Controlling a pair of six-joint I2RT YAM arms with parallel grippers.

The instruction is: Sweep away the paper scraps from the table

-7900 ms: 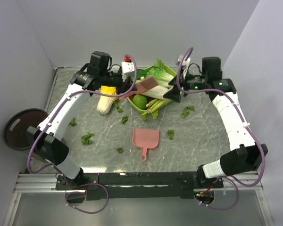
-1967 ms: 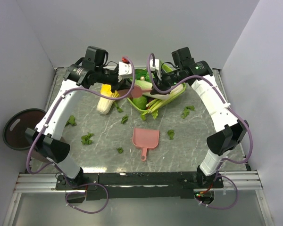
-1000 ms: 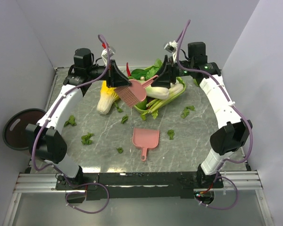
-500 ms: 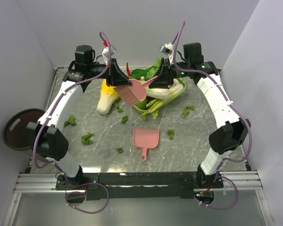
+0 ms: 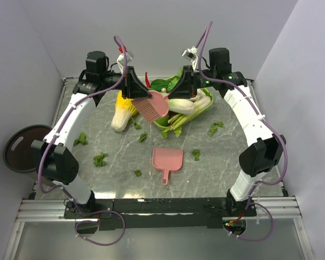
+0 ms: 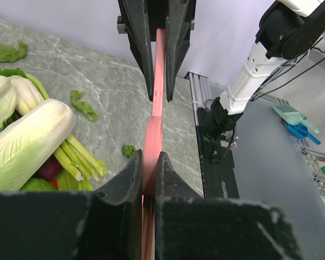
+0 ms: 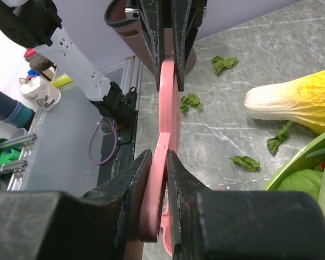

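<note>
a pink dustpan (image 5: 168, 158) lies flat at centre (handle toward 6 o'clock). dark brown bin (image 5: 19, 149) at 9 o'clock. yellow-and-white cabbage (image 5: 122, 115) at 11 o'clock, heap of greens (image 5: 184, 106) at 1 o'clock, pink brush (image 5: 153, 108) raised between them.

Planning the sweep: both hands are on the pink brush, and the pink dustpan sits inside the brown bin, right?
No: the top view shows the pink dustpan on the table, outside the brown bin; left hand and right hand hold the pink brush.
</note>
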